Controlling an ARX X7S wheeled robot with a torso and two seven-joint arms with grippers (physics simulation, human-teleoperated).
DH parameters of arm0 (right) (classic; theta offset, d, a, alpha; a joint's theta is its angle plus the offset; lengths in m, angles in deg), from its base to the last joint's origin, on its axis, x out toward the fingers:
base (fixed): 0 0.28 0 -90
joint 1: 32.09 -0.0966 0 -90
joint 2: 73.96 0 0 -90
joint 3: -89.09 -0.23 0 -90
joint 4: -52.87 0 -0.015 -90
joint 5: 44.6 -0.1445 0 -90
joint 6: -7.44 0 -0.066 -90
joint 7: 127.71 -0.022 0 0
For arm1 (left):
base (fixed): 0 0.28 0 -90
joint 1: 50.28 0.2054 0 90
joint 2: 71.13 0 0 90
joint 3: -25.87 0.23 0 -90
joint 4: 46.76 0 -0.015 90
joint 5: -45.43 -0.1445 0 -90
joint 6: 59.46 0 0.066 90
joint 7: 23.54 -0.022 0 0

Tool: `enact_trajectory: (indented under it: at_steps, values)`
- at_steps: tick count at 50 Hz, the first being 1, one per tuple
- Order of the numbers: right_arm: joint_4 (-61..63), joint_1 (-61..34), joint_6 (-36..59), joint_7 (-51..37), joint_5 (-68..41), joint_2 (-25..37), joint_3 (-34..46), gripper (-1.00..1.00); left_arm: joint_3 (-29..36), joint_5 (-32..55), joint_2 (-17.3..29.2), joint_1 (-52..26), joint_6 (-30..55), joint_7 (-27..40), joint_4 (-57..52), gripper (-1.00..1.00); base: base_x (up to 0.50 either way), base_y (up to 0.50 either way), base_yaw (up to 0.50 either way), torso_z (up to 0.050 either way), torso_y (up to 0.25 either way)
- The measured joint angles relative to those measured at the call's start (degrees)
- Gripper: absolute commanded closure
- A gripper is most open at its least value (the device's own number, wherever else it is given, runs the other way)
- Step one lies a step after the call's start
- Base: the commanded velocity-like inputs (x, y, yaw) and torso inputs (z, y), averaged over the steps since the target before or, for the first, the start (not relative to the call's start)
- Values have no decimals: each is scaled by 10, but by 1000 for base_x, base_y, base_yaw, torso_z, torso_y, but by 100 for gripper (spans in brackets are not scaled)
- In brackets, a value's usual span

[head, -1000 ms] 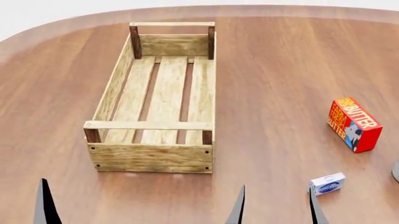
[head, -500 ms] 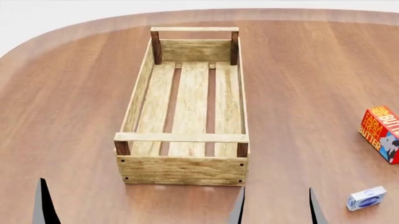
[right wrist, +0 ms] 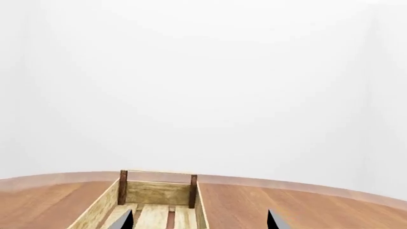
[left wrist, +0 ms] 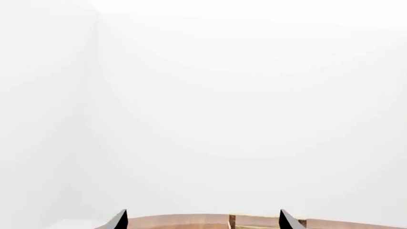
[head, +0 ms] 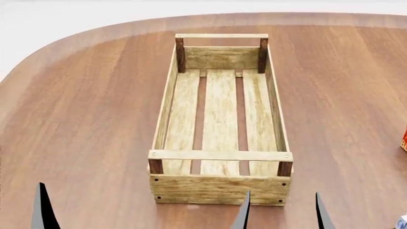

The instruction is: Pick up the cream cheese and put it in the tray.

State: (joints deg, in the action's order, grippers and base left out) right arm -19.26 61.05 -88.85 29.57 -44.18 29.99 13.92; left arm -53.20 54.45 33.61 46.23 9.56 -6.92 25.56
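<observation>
The tray (head: 220,188), a long pale-wood crate with dark corner posts, stands empty mid-table in the head view; its far end also shows in the right wrist view (right wrist: 159,192), and one post in the left wrist view (left wrist: 233,221). Only a white-grey sliver of the cream cheese (head: 403,221) shows at the head view's bottom right corner. My left gripper (left wrist: 202,222) is open, one of its fingertips showing well left of the tray's near end. My right gripper (right wrist: 199,222) is open too, holding nothing; one of its fingertips (head: 321,212) shows right of the tray's near corner.
A red edge of the butter box (head: 404,139) peeks in at the head view's right side. The brown wooden table (head: 83,119) curves away at the far left, with white floor beyond it.
The head view has swung left: the tray slid from left of centre to the middle, and the butter box and cream cheese drifted to the right edge. Both grippers kept their places in the view.
</observation>
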Motion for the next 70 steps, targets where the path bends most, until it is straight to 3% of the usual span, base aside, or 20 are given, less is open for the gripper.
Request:
enact_trajectory:
  at_steps: [70]
  values:
    - [-6, -7, -3, -10, -25, 14, 13, -100, 14, 4, 13, -2, -8, 14, 6, -100, 223, 58, 0, 0, 0]
